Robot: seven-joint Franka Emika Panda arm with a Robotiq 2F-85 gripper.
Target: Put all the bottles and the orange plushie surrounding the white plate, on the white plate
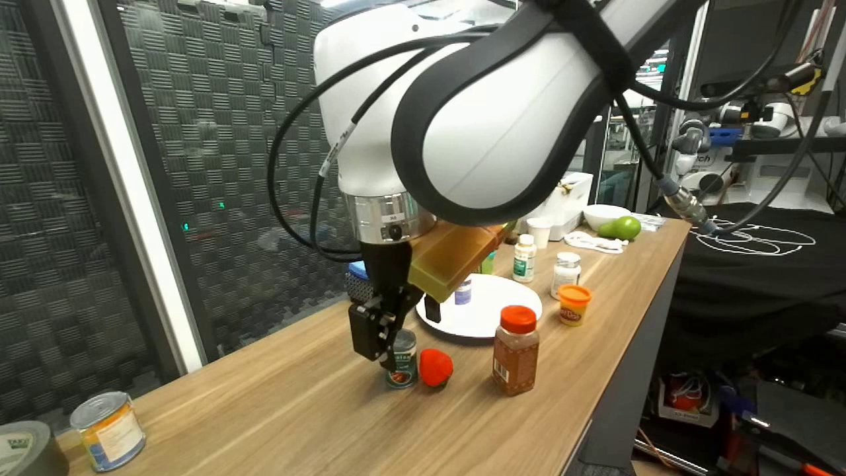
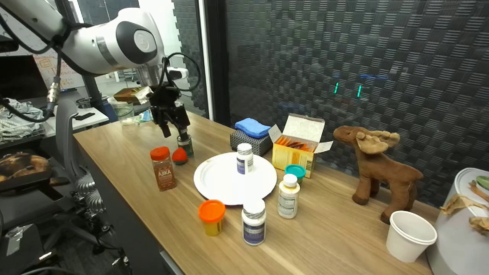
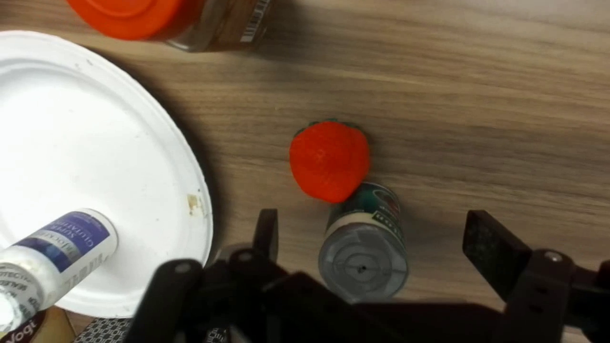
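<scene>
The gripper (image 3: 371, 233) hangs with its fingers spread wide, holding nothing, and the wrist view shows one to either side of the dark green can (image 3: 364, 247). That can stands upright on the table (image 1: 277, 410), near the white plate (image 3: 81, 143), the orange plushie (image 3: 329, 159) just beside it; I can't tell whether they touch. To my eye the can should be stiff, smooth and a bit weighty, so I'd clasp its straight body below the grey top (image 3: 364, 269). The plushie looks light and squashy: a gentle pinch round its middle ought to do, without squeezing hard
</scene>
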